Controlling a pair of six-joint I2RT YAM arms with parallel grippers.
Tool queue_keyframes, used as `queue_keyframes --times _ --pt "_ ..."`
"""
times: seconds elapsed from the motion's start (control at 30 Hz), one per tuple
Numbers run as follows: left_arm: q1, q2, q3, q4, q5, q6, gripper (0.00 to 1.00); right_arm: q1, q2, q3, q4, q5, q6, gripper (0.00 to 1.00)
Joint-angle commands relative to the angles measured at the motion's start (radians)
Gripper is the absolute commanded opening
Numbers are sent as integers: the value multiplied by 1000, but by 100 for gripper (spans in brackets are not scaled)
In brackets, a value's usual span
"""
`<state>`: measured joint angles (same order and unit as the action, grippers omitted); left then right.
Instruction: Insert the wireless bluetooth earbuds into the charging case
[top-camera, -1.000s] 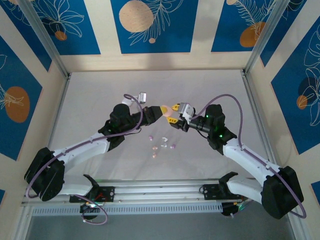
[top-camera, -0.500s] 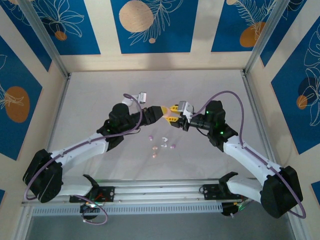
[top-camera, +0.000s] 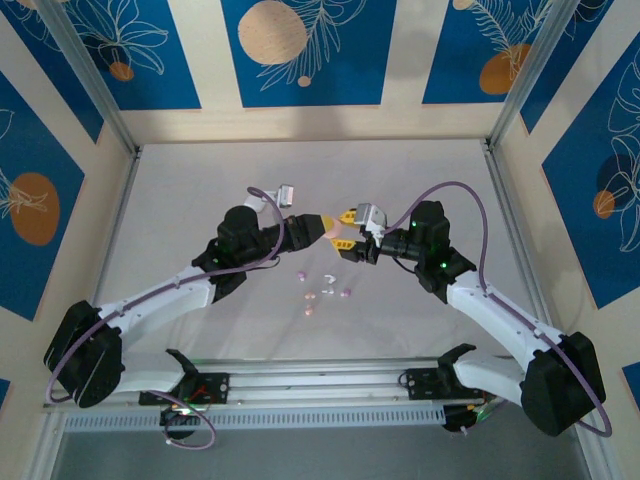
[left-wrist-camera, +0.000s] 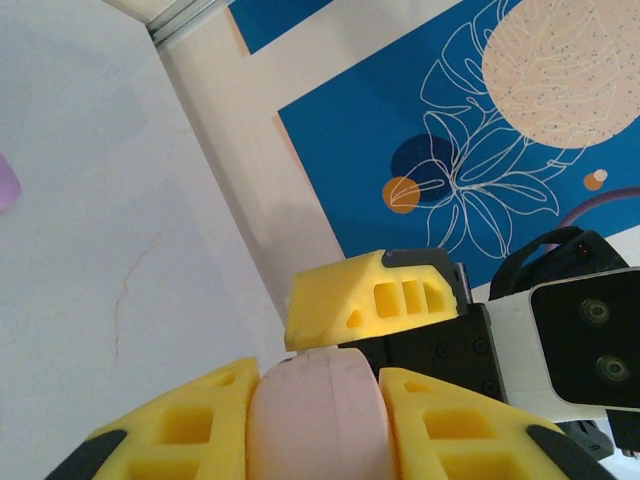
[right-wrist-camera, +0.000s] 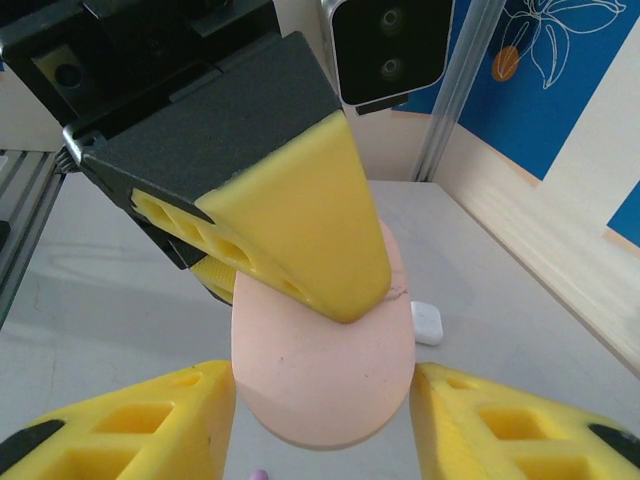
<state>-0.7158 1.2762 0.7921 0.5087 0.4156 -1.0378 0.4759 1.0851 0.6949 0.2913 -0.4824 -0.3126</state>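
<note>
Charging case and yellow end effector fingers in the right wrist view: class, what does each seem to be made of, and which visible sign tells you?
Charging case: probably smooth pink plastic with a satin finish; the colour is even and the rounded shell has a soft sheen without glare. Yellow fingers: likely moulded or printed plastic with a matte finish; hollow, ribbed cut-outs show in their sides and the surface looks dull.

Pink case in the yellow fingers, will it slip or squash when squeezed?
Likely slippery: the pink charging case looks smooth and rounded, so it might squirt out of the left gripper. Probably stiff, since no dent shows where the fingers press.
</note>
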Motion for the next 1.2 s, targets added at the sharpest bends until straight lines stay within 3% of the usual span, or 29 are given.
queue_keyframes --times 0.0,0.57,0.77,0.8,0.97,1.17 --pt "-2 -12 32 29 20 -4 11 6 16 29 25 -7 11 51" --pt "-2 -12 35 21 18 -5 12 10 24 36 62 -15 30 53" --pt "-2 -12 37 17 20 3 15 9 20 34 43 -25 29 39" --pt "-2 -13 37 11 20 13 18 6 18 35 29 -43 29 37" --pt "-2 -42 37 -32 21 156 54 -12 27 90 -116 -166 37 33" --pt "0 -127 21 -147 120 632 76 -47 72 169 -282 -332 64 33"
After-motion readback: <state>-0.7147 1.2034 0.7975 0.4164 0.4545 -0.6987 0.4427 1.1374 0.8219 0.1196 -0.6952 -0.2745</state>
